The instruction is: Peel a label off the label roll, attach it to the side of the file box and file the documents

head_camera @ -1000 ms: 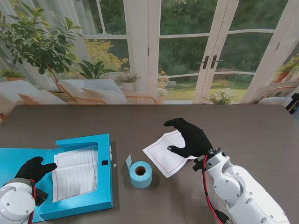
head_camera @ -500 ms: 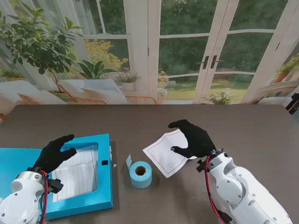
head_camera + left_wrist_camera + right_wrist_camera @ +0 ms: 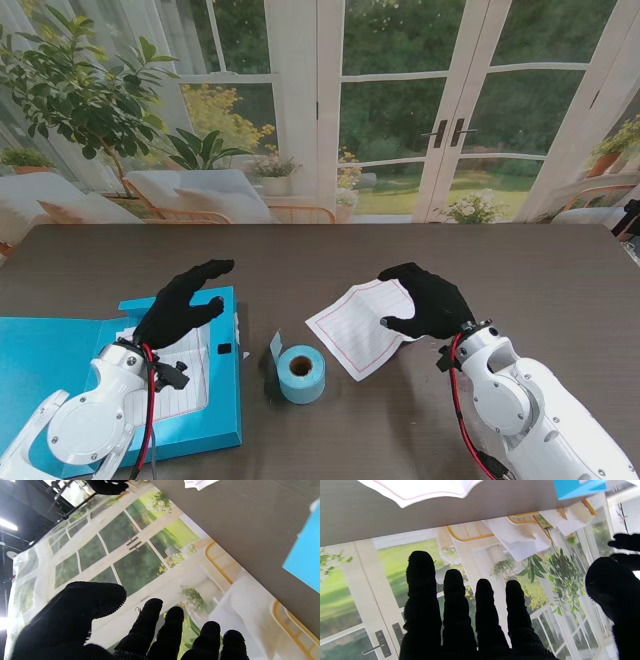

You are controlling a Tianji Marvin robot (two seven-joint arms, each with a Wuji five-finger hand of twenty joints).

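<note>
A blue file box point(image 3: 150, 420) lies open at the near left, a lined document point(image 3: 185, 368) inside it. My left hand point(image 3: 180, 302) hovers over the box's far edge, fingers spread, holding nothing. The blue label roll point(image 3: 300, 373) stands in the middle, a loose label end sticking up on its left. A second lined sheet point(image 3: 352, 328) lies right of the roll. My right hand point(image 3: 428, 298) is raised over that sheet's right edge, open and empty. The wrist views show only spread fingers point(image 3: 150, 627) point(image 3: 455, 610), a box corner point(image 3: 305, 560) and the sheet's edge point(image 3: 420, 490).
The dark wooden table point(image 3: 520, 270) stretches to the far edge, bare at the back and right. The box's open lid point(image 3: 40, 350) lies flat at the left edge. Beyond the table hangs a backdrop of glass doors and plants.
My left hand has risen from the box's near left and swung forward and right, over the box's far edge. My right hand has drifted slightly right.
</note>
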